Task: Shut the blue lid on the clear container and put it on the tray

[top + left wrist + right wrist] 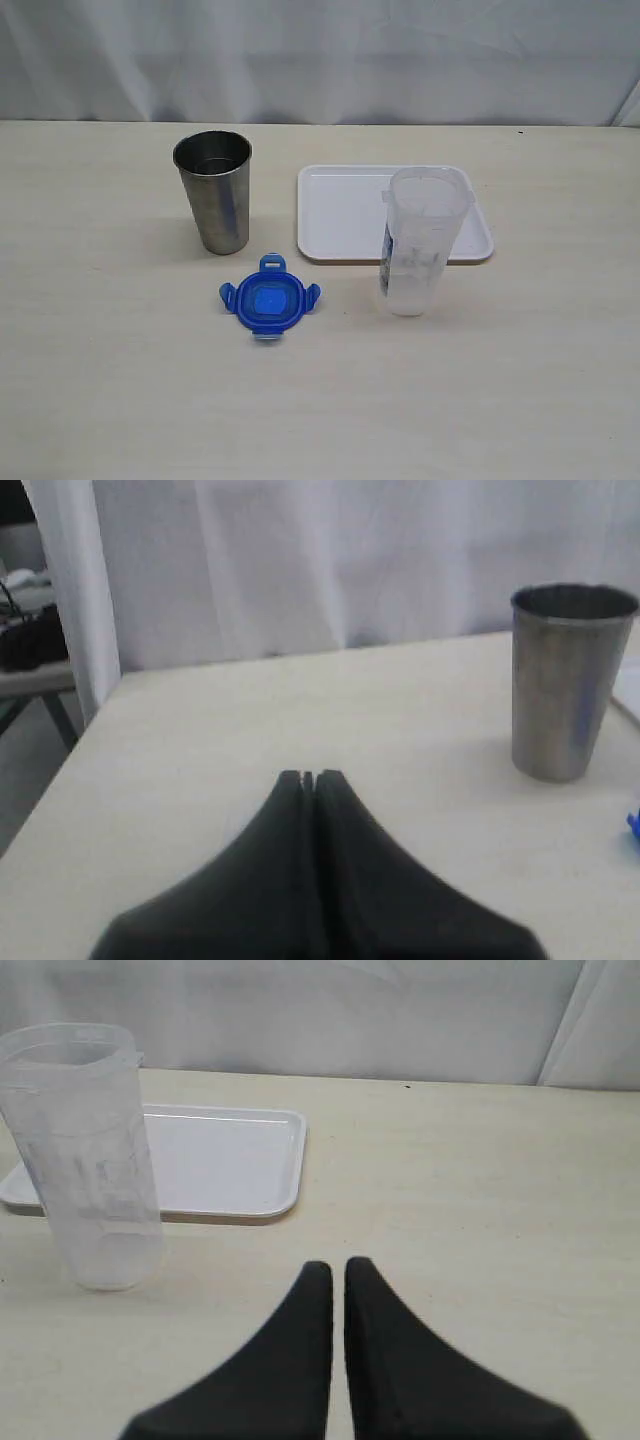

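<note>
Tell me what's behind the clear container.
The white tray lies flat on the table behind the clear container. The container covers part of the tray's near rim and right side, seen only hazily through the plastic.

Staged test bench, most likely a lab or robot workroom: a pale wood-grain tabletop (100,380) is backed across its full width by a hung white cloth backdrop (320,60), creased and falling in folds, which screens off the room behind. Four props stand spaced apart on the bare surface, laid out like test pieces: steel tumbler (214,195), white tray (340,215), clear container (420,245), blue lid (268,302). In the left wrist view, past the cloth's edge, a second table (35,675) carries dark equipment (30,640) with cables, too blurred to identify.
</note>
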You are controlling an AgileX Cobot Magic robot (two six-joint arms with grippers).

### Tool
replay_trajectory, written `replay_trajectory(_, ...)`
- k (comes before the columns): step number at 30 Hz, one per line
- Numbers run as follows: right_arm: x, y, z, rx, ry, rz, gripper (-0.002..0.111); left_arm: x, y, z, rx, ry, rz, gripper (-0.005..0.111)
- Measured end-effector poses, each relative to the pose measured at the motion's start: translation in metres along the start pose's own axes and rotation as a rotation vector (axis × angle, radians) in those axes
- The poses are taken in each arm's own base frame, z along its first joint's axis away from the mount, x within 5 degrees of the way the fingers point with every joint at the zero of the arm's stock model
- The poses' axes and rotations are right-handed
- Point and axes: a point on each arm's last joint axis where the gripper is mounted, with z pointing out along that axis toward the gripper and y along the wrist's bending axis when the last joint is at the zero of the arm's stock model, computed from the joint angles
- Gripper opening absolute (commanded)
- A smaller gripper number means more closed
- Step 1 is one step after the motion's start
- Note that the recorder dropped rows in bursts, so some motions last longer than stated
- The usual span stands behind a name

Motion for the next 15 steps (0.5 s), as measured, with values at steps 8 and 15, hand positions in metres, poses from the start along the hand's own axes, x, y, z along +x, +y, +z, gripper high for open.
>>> replay_trajectory(8, 0.0, 0.0, 0.0, 0.0, 0.0, 0.0, 0.005, -0.046, 0.001, -0.013, 0.005, -0.532, -0.08, 0.0)
replay_trajectory(15, 0.0, 0.0, 0.0, 0.0, 0.002, 0.0, 0.005, -0.096, 0.001, -0.032, 0.151, -0.842, -0.279, 0.03)
